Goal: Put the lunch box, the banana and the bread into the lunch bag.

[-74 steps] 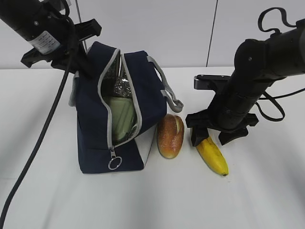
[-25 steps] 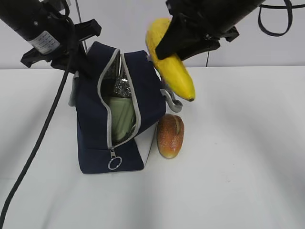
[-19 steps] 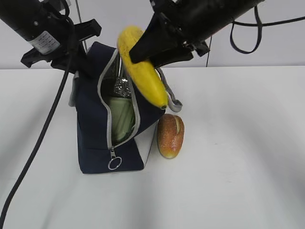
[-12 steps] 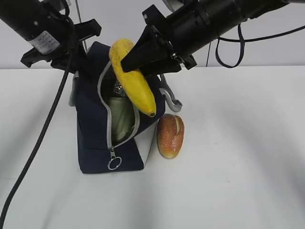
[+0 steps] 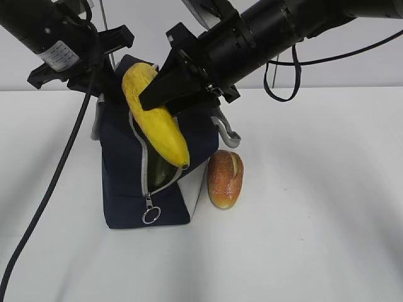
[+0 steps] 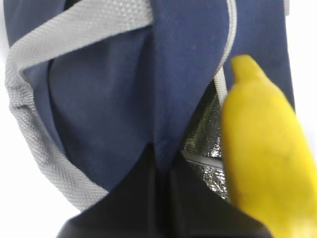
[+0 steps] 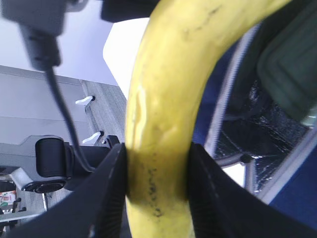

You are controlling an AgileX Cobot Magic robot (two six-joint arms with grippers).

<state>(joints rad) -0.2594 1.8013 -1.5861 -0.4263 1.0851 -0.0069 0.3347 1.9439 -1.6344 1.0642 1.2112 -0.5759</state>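
Right tool (image 5: 165, 94) clamped on banana (image 5: 154, 119), banana tilted in air over open zipper mouth of lunch bag (image 5: 119, 182). Left tool (image 6: 163, 171) closed together, pinching navy fabric at far left top edge of bag. Lunch box (image 7: 292, 74) inside bag. Bread (image 5: 225, 178) on bench (image 5: 315, 220), just right of bag.

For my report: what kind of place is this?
Probably a lab or test room: a bare white table, plain pale wall panels behind it, and cabled robot arms working over a lunch bag.
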